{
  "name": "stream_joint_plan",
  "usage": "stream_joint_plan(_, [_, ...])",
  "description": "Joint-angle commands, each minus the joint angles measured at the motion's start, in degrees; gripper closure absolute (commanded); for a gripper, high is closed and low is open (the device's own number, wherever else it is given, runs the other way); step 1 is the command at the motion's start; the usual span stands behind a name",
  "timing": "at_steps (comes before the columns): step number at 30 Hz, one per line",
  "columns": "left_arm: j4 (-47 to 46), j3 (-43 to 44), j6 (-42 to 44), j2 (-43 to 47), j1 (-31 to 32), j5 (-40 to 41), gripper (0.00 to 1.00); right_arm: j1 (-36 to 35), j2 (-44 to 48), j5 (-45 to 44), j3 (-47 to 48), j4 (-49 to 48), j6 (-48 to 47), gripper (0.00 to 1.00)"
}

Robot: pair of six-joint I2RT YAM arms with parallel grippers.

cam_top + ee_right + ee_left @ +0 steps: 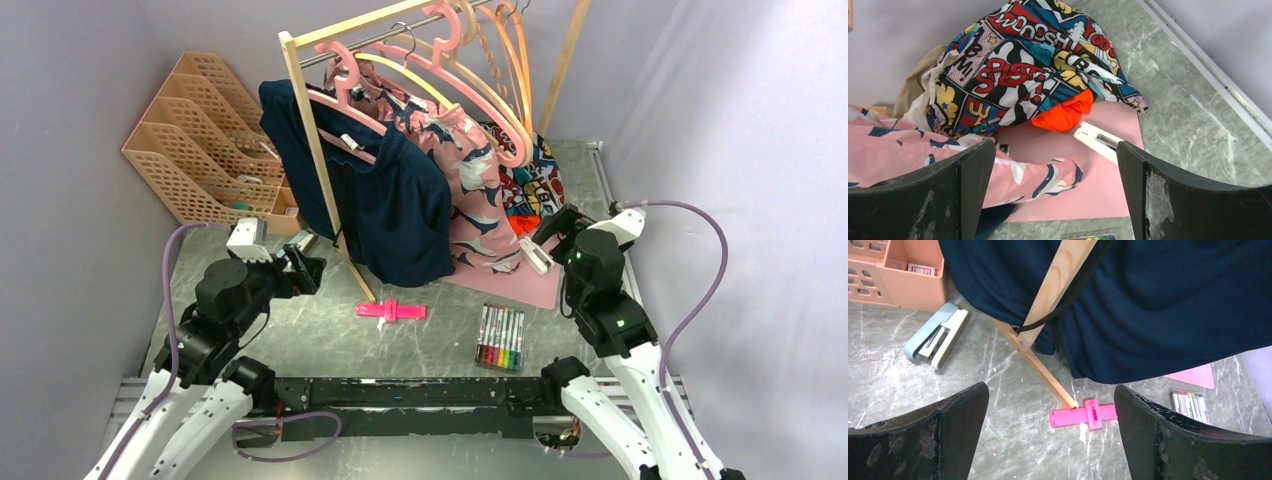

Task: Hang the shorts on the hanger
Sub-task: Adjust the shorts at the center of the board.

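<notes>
The comic-print shorts (530,190) lie crumpled on the table at the back right, at the rack's right end; the right wrist view shows the shorts (1023,65) bunched over an orange cloth (1065,112). The pale-pink hanger (512,148) hangs from the rack's rail, above and left of the shorts. My right gripper (550,235) is open and empty, a little in front of the shorts and above a pink sheet (1098,185); its jaws (1055,150) stand wide apart. My left gripper (305,265) is open and empty near the rack's front leg, its jaws (1050,395) wide above the table.
A wooden rack (320,170) carries a navy garment (390,200), a pink patterned garment (470,190) and several hangers. On the table lie a white stapler (535,260), a marker pack (500,337), a pink tool (390,311), a blue stapler (938,337) and a peach organizer (200,140).
</notes>
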State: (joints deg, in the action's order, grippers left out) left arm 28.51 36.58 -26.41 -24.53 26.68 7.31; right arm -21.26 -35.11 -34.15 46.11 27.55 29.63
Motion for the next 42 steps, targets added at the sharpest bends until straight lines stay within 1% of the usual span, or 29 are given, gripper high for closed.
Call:
stream_joint_plan(1, [-1.5,-0.8,-2.1,-0.9,-0.2,2.5,0.01,-0.6,-1.9,-2.2,4.0,0.7,-2.1,0.04])
stream_joint_plan(3, [-1.7,-0.8,-2.5,-1.7,-0.1,1.7,0.01,-0.6,-3.3,-2.3,4.8,1.3,-2.2,0.04])
stream_joint_plan(6, [-2.5,-0.8,-1.1,-2.4,0.1,-2.1,0.01,-0.6,-5.0,-1.5,5.4,1.8,-2.9,0.04])
stream_joint_plan(10, [-3.0,-0.9,0.1,-1.9,0.2,-4.0,0.01,-0.5,-7.6,3.7,6.8,1.6,-6.1,0.04])
stream_joint_plan(13, [-3.5,-1.3,0.5,-0.9,0.3,-4.6,0.01,-0.3,-13.1,2.2,10.2,3.5,-3.8,0.05])
stream_joint_plan(15, [-3.5,-1.4,0.3,-0.3,0.4,-4.3,0.01,0.7,-16.4,3.4,12.6,3.3,-1.6,0.06])
stream_joint_plan(18, [-3.2,-1.4,0.2,0.3,0.5,-3.3,0.01,4.4,-18.8,7.1,11.8,-1.2,2.1,0.09])
stream_joint_plan(20, [-2.8,-1.2,-0.1,0.5,0.8,-2.3,0.01,11.5,-20.9,12.1,9.1,-4.1,5.1,0.12])
stream_joint_plan(22, [-2.6,-1.2,-0.2,0.8,1.5,-1.5,0.01,19.3,-24.5,20.5,6.6,-8.0,8.2,0.16])
stream_joint_plan(25, [-2.6,-1.3,-0.2,1.1,2.4,-1.2,0.01,22.1,-30.3,20.7,4.2,-13.0,10.0,0.22])
stream_joint_plan(27, [-2.6,-1.3,-0.1,1.0,3.0,-1.0,0.01,25.4,-34.3,23.8,2.7,-17.4,11.6,0.27])
stream_joint_plan(31, [-2.5,-1.2,0.0,0.4,3.3,-0.7,0.01,27.2,-41.5,23.7,2.9,-23.6,10.9,0.31])
stream_joint_plan(34, [-2.6,-1.2,0.1,0.1,3.3,-0.6,0.01,27.5,-47.1,24.2,4.3,-28.1,7.0,0.33])
stream_joint_plan(35, [-2.7,-1.2,0.1,-0.1,3.3,-0.7,0.01,27.4,-48.9,23.9,5.2,-28.2,6.0,0.33])
stream_joint_plan(40, [-2.4,-1.0,0.3,-1.2,3.3,-0.2,0.01,27.4,-57.2,23.5,8.9,-30.3,1.7,0.33])
stream_joint_plan(42, [-2.4,-1.1,0.5,-1.5,3.3,-0.1,0.01,27.4,-60.3,22.3,10.5,-31.6,-0.4,0.31])
